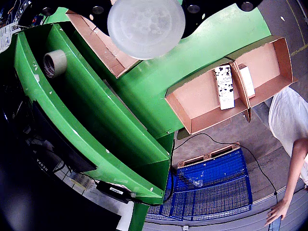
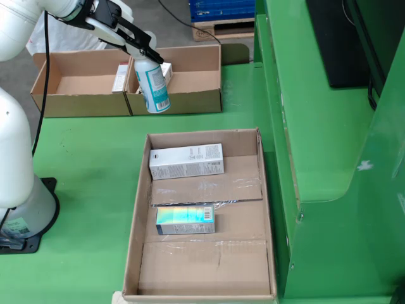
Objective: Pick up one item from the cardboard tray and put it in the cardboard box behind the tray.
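In the still view, the white arm [image 2: 16, 120] is seen at the far left, its base resting on the green desk [image 2: 88, 164]. From its upper end the black pincer [image 2: 140, 52] is stretched out to the right, and it is clamped on the top of a white and teal bottle [image 2: 154, 83]. The bottle is held nearly upright, hanging directly under the pincer, with its lower end in front of the near wall of the cardboard box [image 2: 130, 101]. Whether the bottle touches that wall cannot be told.

The cardboard box is set at the far side of the desk and is parted into two compartments. A small white carton [image 2: 120, 77] is seen leaning at the divider, and another white carton [image 2: 167, 69] is partly hidden behind the bottle in the right compartment.

Nearer, and to the right of the arm's base, the cardboard tray [image 2: 136, 215] is laid lengthwise on the desk. Two items are left in it: a long white box [image 2: 186, 161] at its far end and a small iridescent box [image 2: 185, 220] near its middle, well apart from the pincer.

In the view riding on the pincer, the round translucent cap of the bottle [image 1: 146, 26] is seen filling the top centre. A roll of tape [image 1: 55, 63] is seen at the left on a green ledge, the divided box [image 1: 231, 86] with its cartons at the right, and a person's hand [image 1: 279, 210] at the lower right corner.
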